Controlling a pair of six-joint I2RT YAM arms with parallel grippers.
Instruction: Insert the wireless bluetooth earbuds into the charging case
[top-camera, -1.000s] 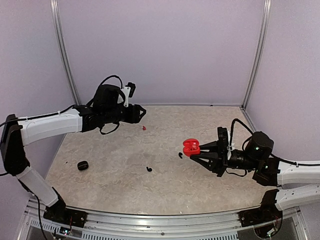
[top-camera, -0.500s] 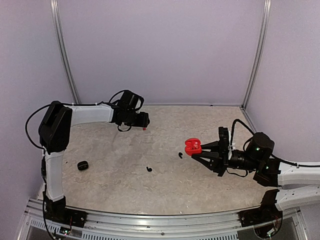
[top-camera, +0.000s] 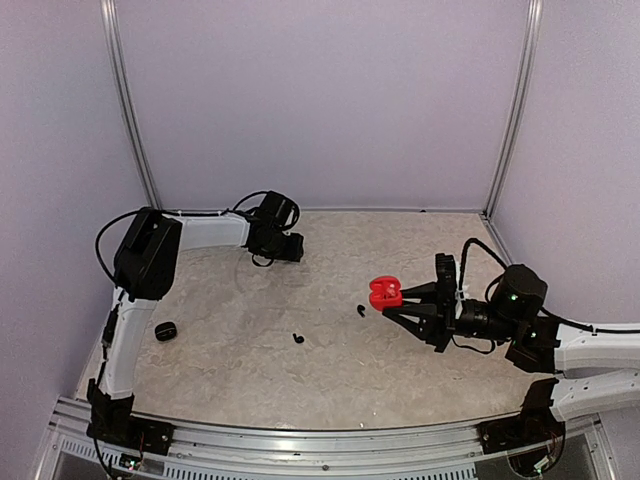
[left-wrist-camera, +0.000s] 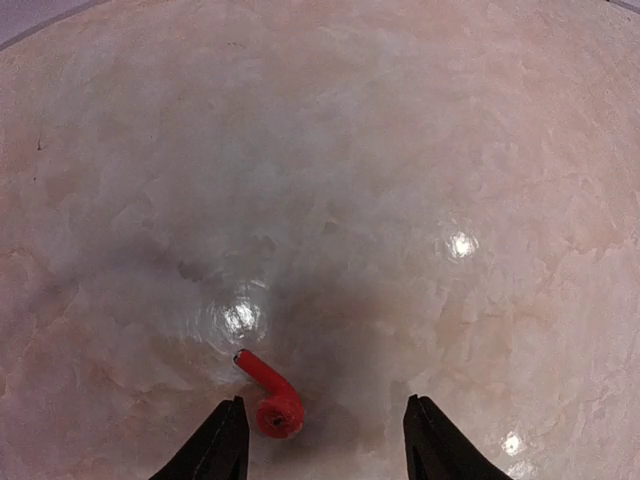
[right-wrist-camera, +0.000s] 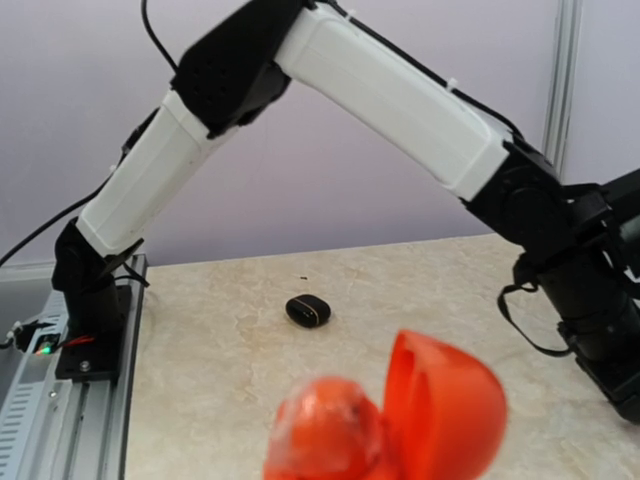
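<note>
In the left wrist view a red earbud (left-wrist-camera: 268, 395) lies on the table between the fingertips of my left gripper (left-wrist-camera: 322, 442). The jaws are open and the bud is close to the left finger (left-wrist-camera: 222, 445) without touching it. From above, my left gripper (top-camera: 286, 248) points down at the back of the table and hides that bud. My right gripper (top-camera: 398, 303) is shut on the red charging case (top-camera: 383, 293), held above the table with its lid open (right-wrist-camera: 440, 405). Two black earbuds (top-camera: 360, 310) (top-camera: 297, 338) lie loose on the table.
A closed black charging case (top-camera: 166, 330) (right-wrist-camera: 308, 310) lies near the left edge of the table. The left arm's white links (top-camera: 210, 230) reach across the back left. Lilac walls and metal posts close in the table's back and sides.
The left arm has folded further toward the back and its gripper has dropped over the red earbud, hiding it from above. The right arm with the red case has hardly moved.
</note>
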